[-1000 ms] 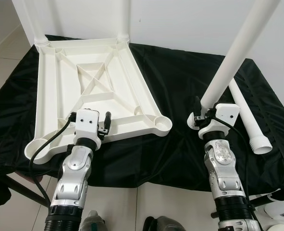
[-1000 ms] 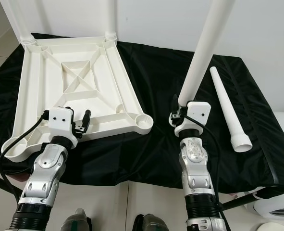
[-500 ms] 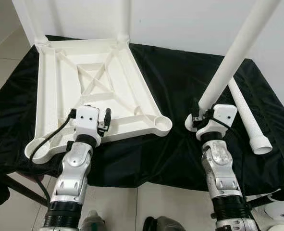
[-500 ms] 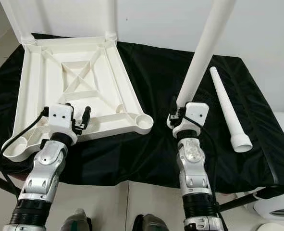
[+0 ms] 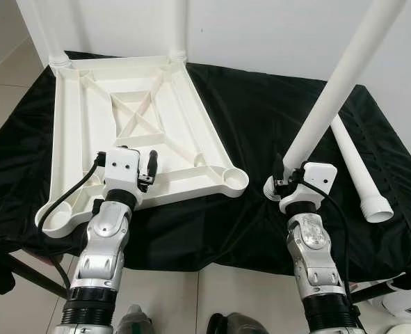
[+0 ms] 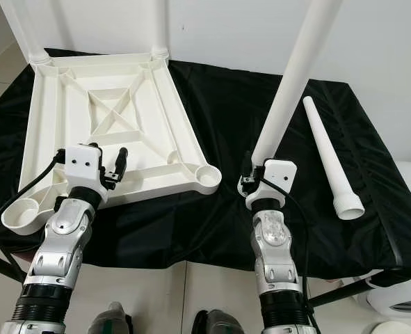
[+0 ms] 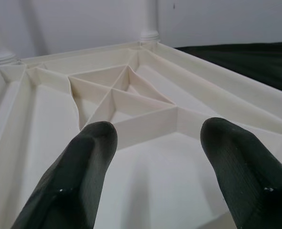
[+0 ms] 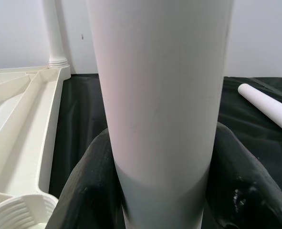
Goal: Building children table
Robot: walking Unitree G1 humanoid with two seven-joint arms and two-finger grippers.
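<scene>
- right gripper clamped round the base of a white leg, fingers hugging both sides, leg tilted up and away, wide end just above the black cloth
- left gripper spread wide, holding nothing, hovering over the near edge of the tabletop; fingers apart with ribs showing between them
- tabletop lies upside down on the cloth, ribbed underside up; empty round socket at the near right corner, near the held leg's base; another socket at the near left corner
- two legs already standing in the far corner sockets
- spare leg lies flat on the cloth beside the right arm, wide end toward the robot
- handling guess: moulded plastic, light, stiff, smooth so likely slippery; long leg will lever in the grip, so holding low near the base looks right; top best held by its rim
- surface: black cloth draped over a low table, wrinkled, soft
- room: white wall behind, pale tile floor
</scene>
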